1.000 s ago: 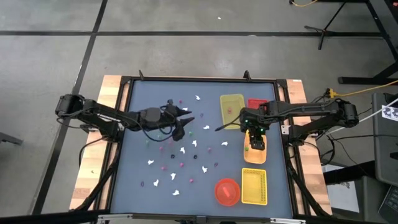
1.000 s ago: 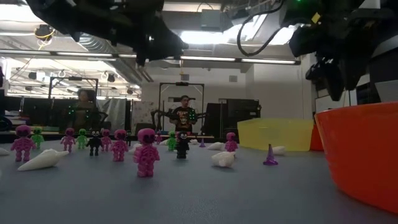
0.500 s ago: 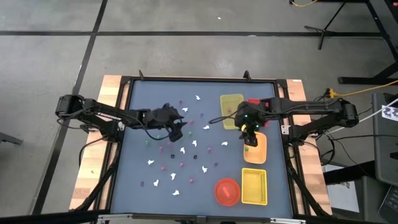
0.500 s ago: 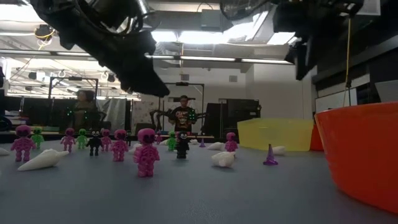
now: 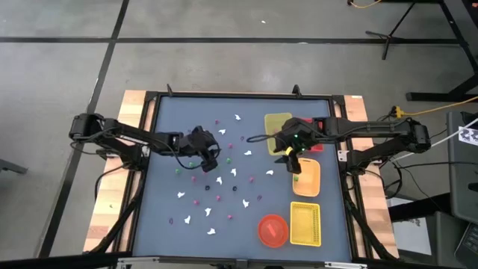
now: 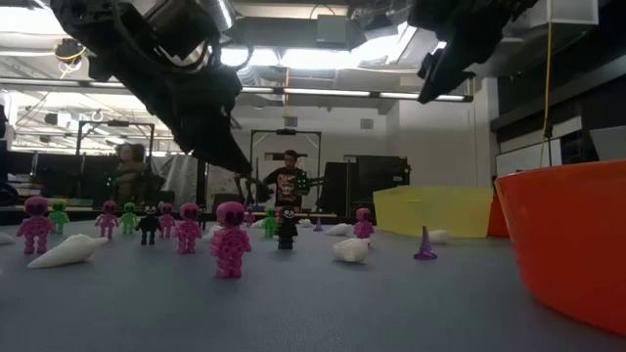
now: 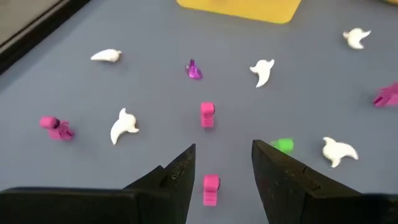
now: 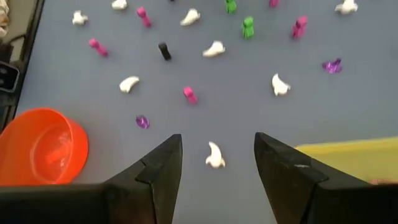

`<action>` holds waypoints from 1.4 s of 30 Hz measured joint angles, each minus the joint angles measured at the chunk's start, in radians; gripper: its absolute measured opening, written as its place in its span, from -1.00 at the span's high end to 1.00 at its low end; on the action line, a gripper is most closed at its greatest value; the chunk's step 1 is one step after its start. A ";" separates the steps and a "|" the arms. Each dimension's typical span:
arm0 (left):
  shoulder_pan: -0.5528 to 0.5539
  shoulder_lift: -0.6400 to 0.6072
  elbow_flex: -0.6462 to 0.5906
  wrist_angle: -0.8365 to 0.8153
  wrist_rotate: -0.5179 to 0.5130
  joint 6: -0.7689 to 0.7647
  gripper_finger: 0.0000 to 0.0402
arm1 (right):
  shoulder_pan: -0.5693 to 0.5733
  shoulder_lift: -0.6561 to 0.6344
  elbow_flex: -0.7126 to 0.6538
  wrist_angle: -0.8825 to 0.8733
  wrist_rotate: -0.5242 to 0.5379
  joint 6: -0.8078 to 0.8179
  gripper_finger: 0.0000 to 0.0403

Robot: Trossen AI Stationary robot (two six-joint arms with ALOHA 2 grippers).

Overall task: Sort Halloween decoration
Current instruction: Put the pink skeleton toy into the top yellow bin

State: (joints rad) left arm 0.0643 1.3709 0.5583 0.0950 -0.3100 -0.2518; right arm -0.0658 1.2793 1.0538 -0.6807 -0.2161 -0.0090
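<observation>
Hovering over the table's [image 5: 168, 127] middle-left, the left end effector [image 5: 210, 153] was open and empty; its two dark fingers [image 7: 180, 174] stood apart with a pink figure [image 7: 210, 188] on the table between them, not touched. Another pink figure [image 7: 207, 115] lay just beyond it, a green piece [image 7: 283, 145] just beside one finger, white ghost shapes [image 7: 124, 124] and a small purple cone [image 7: 193, 70] farther out.

The right end effector [image 5: 290, 155] was also open and empty, up in the air near the yellow tray [image 5: 278, 133] at the far right and just beside the orange tray [image 5: 306, 179]. Between its fingers [image 8: 158, 174] a white ghost [image 8: 214, 155] lay on the table below, apart from them. Past that were a pink figure [image 8: 189, 94], a dark piece [image 8: 164, 51], green figures [image 8: 248, 26] and more ghosts.

Halloween decoration [image 5: 219, 181] was spread loose over the table's centre and near-left, one green piece in the orange tray. Low view showed pink skeleton-like figures [image 6: 230, 239] standing upright, a black one [image 6: 286, 227] behind, ghosts lying flat.

Near right held a round red-orange bowl [image 5: 272, 229] beside a second yellow tray [image 5: 305, 224]. A red tray [image 5: 311, 128] sat at far right, partly under the right arm. A person [image 6: 289, 186] stood in the room behind.
</observation>
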 joint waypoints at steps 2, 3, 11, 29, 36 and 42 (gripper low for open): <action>0.000 0.030 0.000 -0.003 -0.003 0.000 0.29 | 0.000 0.000 0.000 0.007 0.000 0.000 0.02; 0.000 0.043 0.000 -0.001 -0.008 0.000 0.29 | 0.000 0.000 0.000 0.009 0.000 0.000 0.02; 0.001 0.135 0.000 0.021 -0.020 0.001 0.29 | 0.000 0.000 0.000 0.008 0.000 0.000 0.02; 0.001 0.182 0.000 0.019 -0.022 0.001 0.29 | 0.000 0.000 0.000 0.006 0.000 -0.001 0.02; 0.001 0.190 0.000 0.027 -0.022 0.001 0.30 | 0.000 0.000 0.000 0.006 0.000 -0.001 0.02; 0.001 0.190 0.000 0.027 -0.022 0.001 0.39 | 0.000 0.000 0.000 0.006 0.000 -0.001 0.02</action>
State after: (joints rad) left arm 0.0654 1.5612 0.5587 0.1219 -0.3321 -0.2508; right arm -0.0658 1.2789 1.0538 -0.6744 -0.2161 -0.0097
